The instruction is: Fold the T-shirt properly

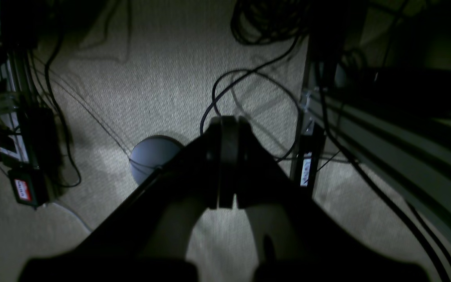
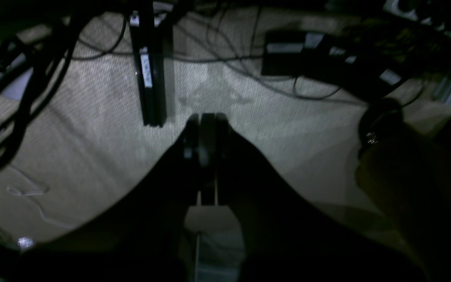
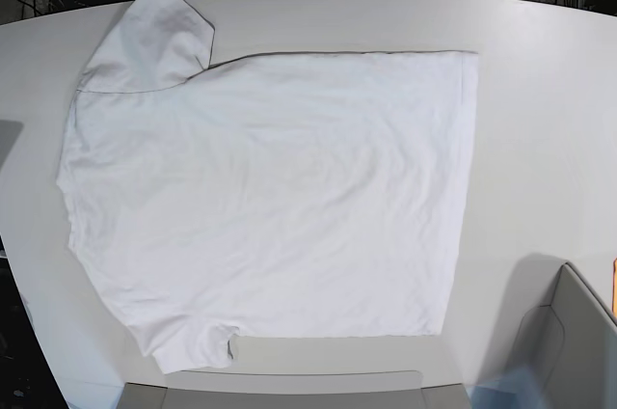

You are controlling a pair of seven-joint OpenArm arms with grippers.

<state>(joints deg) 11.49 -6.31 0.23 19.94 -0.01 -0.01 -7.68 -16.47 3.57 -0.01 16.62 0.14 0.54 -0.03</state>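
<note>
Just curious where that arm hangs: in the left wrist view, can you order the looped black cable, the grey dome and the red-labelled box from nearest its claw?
1. Looped black cable, just beyond the left claw tip.
2. Grey dome, lower left.
3. Red-labelled box, far left edge.

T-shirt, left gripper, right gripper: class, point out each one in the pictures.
T-shirt (image 3: 270, 197), base view, middle of its body.
Left gripper (image 1: 225, 121), left wrist view, shut fingertips.
Right gripper (image 2: 206, 117), right wrist view, shut fingertips.
</note>
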